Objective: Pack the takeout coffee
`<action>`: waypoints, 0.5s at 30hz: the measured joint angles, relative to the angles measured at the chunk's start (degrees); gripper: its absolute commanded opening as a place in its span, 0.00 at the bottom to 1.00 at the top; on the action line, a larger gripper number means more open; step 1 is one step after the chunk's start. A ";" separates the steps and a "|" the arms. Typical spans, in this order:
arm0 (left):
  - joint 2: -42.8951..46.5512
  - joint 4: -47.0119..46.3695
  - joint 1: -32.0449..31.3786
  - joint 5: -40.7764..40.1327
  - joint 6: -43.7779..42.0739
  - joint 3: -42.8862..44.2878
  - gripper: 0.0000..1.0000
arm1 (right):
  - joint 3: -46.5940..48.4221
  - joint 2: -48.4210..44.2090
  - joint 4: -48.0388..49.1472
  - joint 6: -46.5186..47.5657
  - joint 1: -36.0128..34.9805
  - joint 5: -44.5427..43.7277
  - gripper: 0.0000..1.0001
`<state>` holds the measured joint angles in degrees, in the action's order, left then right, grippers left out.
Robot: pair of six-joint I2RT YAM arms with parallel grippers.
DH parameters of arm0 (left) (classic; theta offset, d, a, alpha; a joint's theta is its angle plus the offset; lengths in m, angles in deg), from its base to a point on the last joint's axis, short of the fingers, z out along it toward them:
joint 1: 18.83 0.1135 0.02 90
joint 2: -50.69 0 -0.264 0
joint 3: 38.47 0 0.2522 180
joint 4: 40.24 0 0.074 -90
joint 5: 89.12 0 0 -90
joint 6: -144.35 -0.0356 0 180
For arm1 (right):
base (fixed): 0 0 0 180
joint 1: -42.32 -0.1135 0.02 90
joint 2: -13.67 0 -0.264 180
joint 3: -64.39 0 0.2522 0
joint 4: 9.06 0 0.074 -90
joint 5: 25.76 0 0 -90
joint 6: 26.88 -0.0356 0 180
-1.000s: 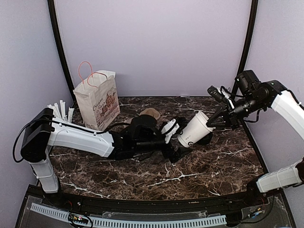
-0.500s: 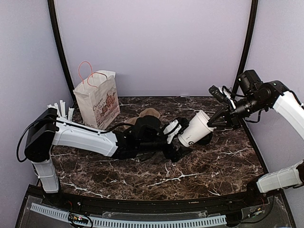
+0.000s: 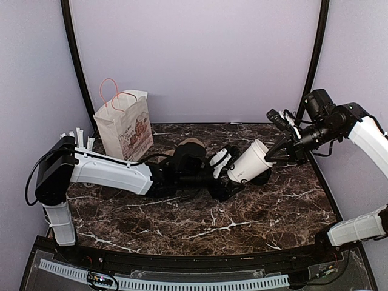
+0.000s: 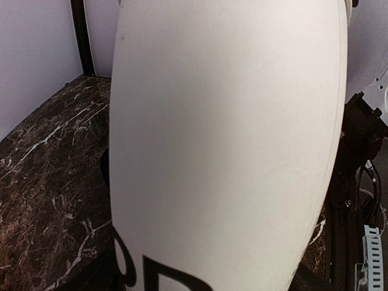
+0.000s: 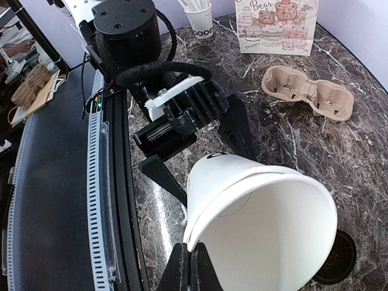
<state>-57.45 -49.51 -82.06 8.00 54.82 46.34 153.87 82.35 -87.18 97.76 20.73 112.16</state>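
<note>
The takeout coffee cup [image 3: 250, 163] is white paper and hangs tilted above the table's middle right, lidless, its open mouth [image 5: 273, 230] facing the right wrist camera. My right gripper [image 3: 271, 156] is shut on its rim [image 5: 195, 257]. My left gripper [image 3: 233, 176] is closed on the cup's lower part, with a black finger [image 5: 163, 176] on each side. The cup wall [image 4: 224, 139] fills the left wrist view. The black round lid [image 3: 262, 177] lies on the marble below the cup and shows again as the lid [image 5: 335, 257] in the right wrist view. The paper bag [image 3: 125, 129] stands at the back left.
A brown pulp cup carrier [image 3: 191, 145] lies behind the left gripper, also seen as the carrier [image 5: 308, 92] from the right wrist. A white cup of wrapped straws [image 3: 77, 142] stands left of the bag. Black frame posts flank the marble table [image 3: 182, 218].
The left arm has slid slightly right and back, but the cup has stayed in place. The right gripper has stayed on the rim.
</note>
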 measured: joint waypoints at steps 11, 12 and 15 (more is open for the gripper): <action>-0.09 0.00 -0.02 0.79 -0.24 0.17 0.76 | 0.00 0.04 0.02 0.00 0.00 -0.04 0.00; -0.09 0.00 -0.02 0.83 -0.33 0.17 0.78 | 0.00 0.07 0.02 0.00 0.00 -0.04 0.00; -0.09 0.00 -0.02 0.72 -0.85 0.17 0.83 | 0.00 0.15 0.02 0.00 0.00 -0.04 0.00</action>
<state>-57.54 -49.51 -82.08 8.72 53.97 46.51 153.87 82.50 -87.16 97.76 20.73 112.12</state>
